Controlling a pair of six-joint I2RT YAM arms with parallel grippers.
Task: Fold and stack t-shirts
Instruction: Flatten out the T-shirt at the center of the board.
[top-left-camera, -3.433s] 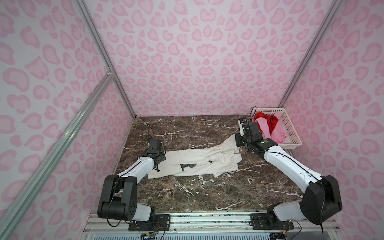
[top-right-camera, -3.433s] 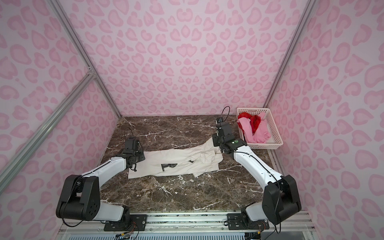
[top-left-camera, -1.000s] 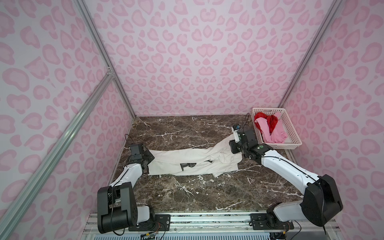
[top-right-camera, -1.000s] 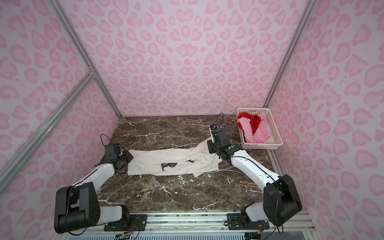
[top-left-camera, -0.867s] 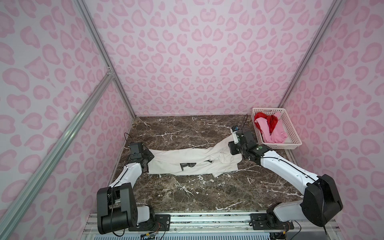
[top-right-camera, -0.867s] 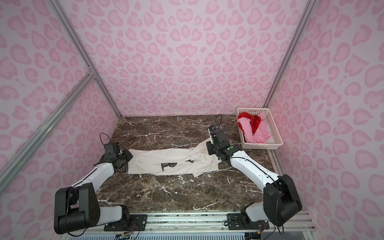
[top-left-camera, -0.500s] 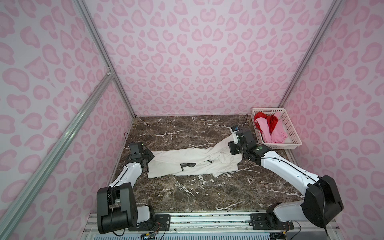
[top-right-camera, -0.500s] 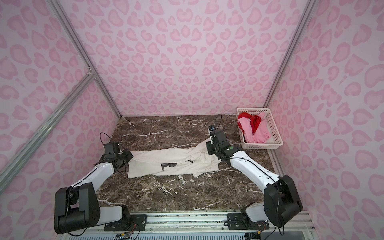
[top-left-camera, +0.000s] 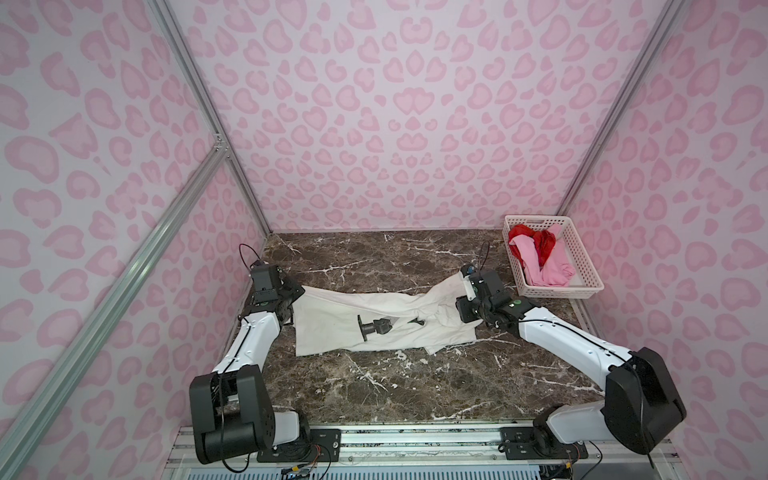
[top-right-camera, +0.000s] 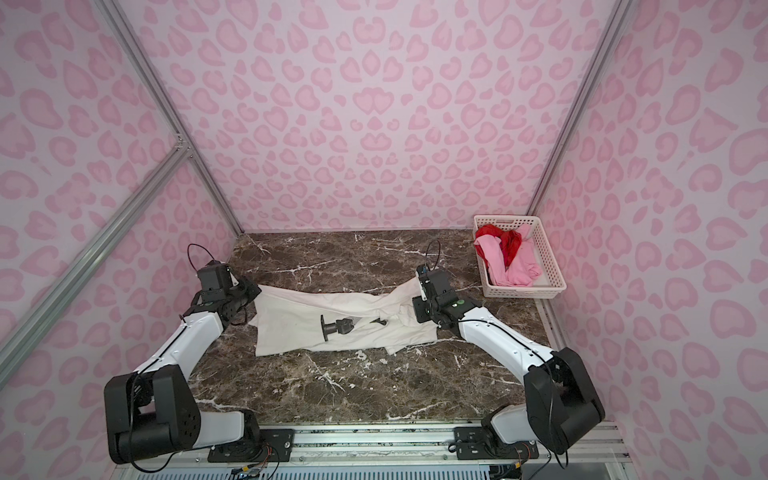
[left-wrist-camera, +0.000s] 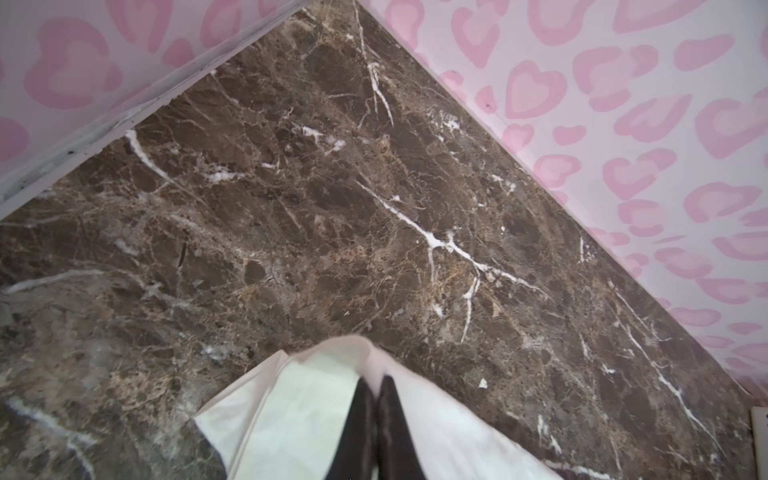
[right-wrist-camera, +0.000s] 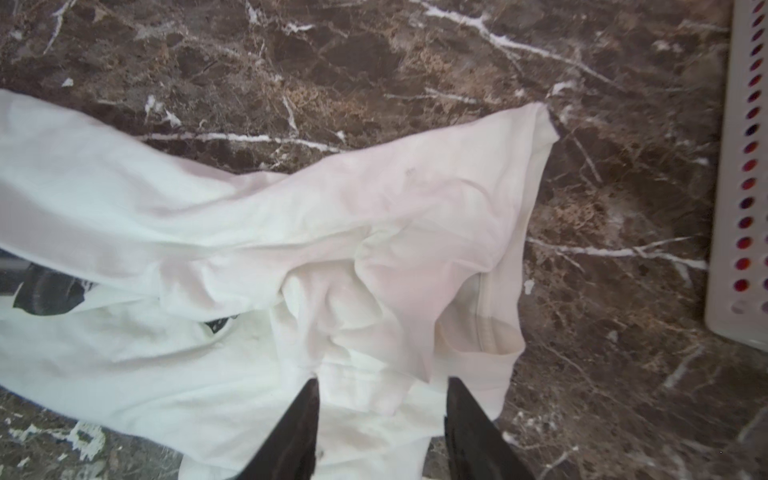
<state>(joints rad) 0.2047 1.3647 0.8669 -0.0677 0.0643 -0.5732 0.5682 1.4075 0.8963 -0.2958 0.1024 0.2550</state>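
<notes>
Grasping one off-white t-shirt (top-left-camera: 332, 322), left jaws; right jaws released; two t-shirts (top-left-camera: 550, 270) in basket (top-left-camera: 557, 292).

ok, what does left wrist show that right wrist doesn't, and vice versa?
Only left wrist: the left gripper shut on an edge of the off-white t-shirt, and the pink-patterned walls meeting at a corner of the table.
Only right wrist: the right gripper with jaws apart over the shirt's crumpled end, the black print, and the white basket with red showing through its holes.
Both: the same shirt lying on the marble table.
</notes>
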